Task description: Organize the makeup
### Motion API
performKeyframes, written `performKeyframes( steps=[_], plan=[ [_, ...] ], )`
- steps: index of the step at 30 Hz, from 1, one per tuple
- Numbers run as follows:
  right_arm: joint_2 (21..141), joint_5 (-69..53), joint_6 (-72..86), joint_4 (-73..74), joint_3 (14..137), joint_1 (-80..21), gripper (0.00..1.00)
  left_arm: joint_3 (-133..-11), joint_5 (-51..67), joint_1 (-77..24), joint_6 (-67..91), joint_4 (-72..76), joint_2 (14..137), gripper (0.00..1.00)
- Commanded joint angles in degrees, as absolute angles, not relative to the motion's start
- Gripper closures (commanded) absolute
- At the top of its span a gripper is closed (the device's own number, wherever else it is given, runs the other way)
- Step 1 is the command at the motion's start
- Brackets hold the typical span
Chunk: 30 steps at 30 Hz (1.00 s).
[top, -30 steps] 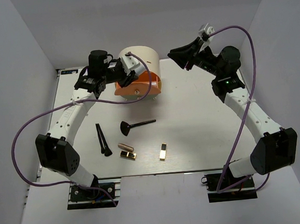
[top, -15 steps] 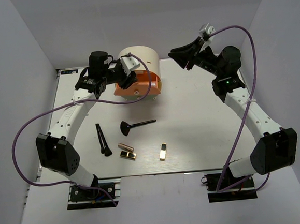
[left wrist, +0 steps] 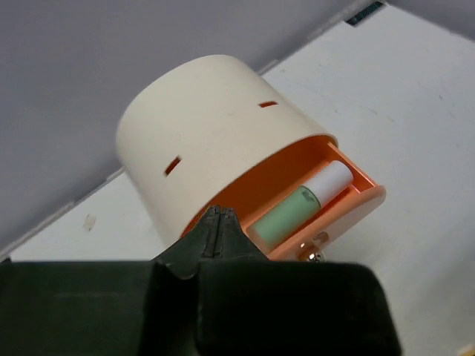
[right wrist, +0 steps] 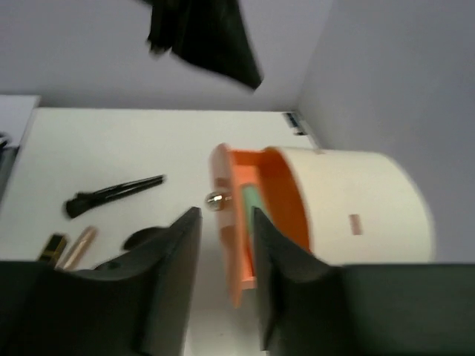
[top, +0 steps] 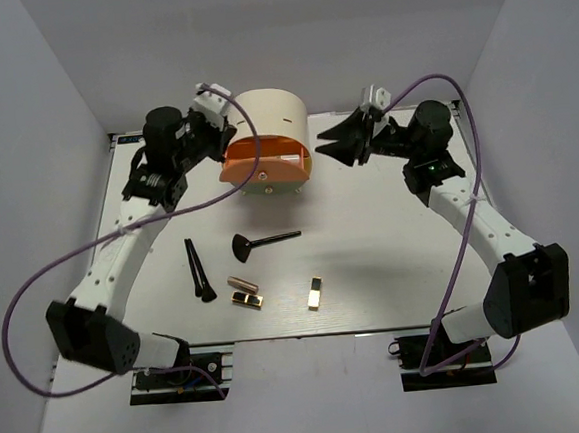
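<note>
Mint-green bottle [left wrist: 289, 216] with white cap lies in the orange drawer [top: 264, 150], top middle, which stands open for more. Brushes [top: 195, 269], lipstick [top: 242, 282] and cases [top: 247, 300] wait lower down. Your left gripper [left wrist: 217, 213] is pinched shut, your right gripper [top: 326, 143] half open, both empty.

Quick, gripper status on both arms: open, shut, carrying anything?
Left gripper: shut, holding nothing.
Right gripper: open, holding nothing.

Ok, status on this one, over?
Left pincer shut, empty, by cream box. Right pincer open beside orange drawer. Mint-green bottle with white cap in the open drawer; brushes, copper lipstick, two cases on table. Nothing blocks drawer.
</note>
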State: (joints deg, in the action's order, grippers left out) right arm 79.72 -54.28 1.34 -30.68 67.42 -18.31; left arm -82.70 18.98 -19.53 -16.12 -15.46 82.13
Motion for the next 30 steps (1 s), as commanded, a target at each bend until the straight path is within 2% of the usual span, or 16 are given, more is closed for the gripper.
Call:
performKeyframes(
  steps=[1, 3, 4, 7, 9, 12, 13, 15, 17, 19, 21, 23, 30],
  plan=[
    [78.83, -65.63, -16.05, -24.11, 65.74, -19.59, 0.65, -75.8, 8.45, -19.16, -2.58, -11.87, 69.83, 1.0],
    [79.71, -65.66, -26.3, -18.49, 66.61, -20.73, 0.9, -71.65, 6.6, -19.16, 1.38, -11.43, 66.2, 1.0],
    [80.76, -64.09, -29.41, -13.67, 66.88, -21.35, 1.0, -67.8, 4.85, -19.16, 2.8, -11.69, 64.44, 1.0],
    [84.28, -61.01, -40.32, -4.88, 69.77, -25.13, 1.0, -63.03, 2.56, -19.16, 11.12, -13.27, 59.42, 1.0],
    [86.21, -59.51, -42.97, -2.82, 71.54, -27.68, 1.0, -59.25, 1.41, -19.16, 15.8, -15.02, 57.05, 0.94],
    [90.77, -55.12, -44.03, -2.81, 74.09, -30.76, 1.0, -53.63, 2.37, -19.16, 22.31, -15.21, 54.32, 0.7],
    [91.75, -51.8, -43.69, -4.03, 74.96, -31.72, 1.0, -52.13, 3.33, -19.16, 24.59, -14.94, 53.62, 0.55],
    [94.38, -47.57, -42.55, -6.31, 75.5, -33.56, 1.0, -48.53, 3.08, -19.16, 26.88, -15.03, 51.52, 0.47],
    [96.14, -41.77, -41.93, -8.16, 76.81, -34.01, 1.0, -45.81, 2.03, -19.16, 30.05, -15.38, 50.19, 0.34],
    [98.26, -34.94, -40.87, -9.84, 78.21, -34.98, 1.0, -44.3, 1.59, -19.16, 31.11, -15.47, 48.26, 0.31],
    [99.92, -30.34, -39.73, -12.39, 78.75, -35.85, 1.0, -42.72, 0.88, -19.16, 31.99, -16.0, 46.42, 0.22],
    [101.16, -25.24, -39.55, -12.83, 80.58, -36.47, 1.0, -41.67, -1.49, -19.16, 32.87, -15.82, 45.44, 0.19],
    [105.82, -17.93, -38.67, -13.62, 85.69, -37.35, 1.0, -38.94, -0.09, -19.16, 35.07, -13.98, 45.61, 0.18]
  ],
)
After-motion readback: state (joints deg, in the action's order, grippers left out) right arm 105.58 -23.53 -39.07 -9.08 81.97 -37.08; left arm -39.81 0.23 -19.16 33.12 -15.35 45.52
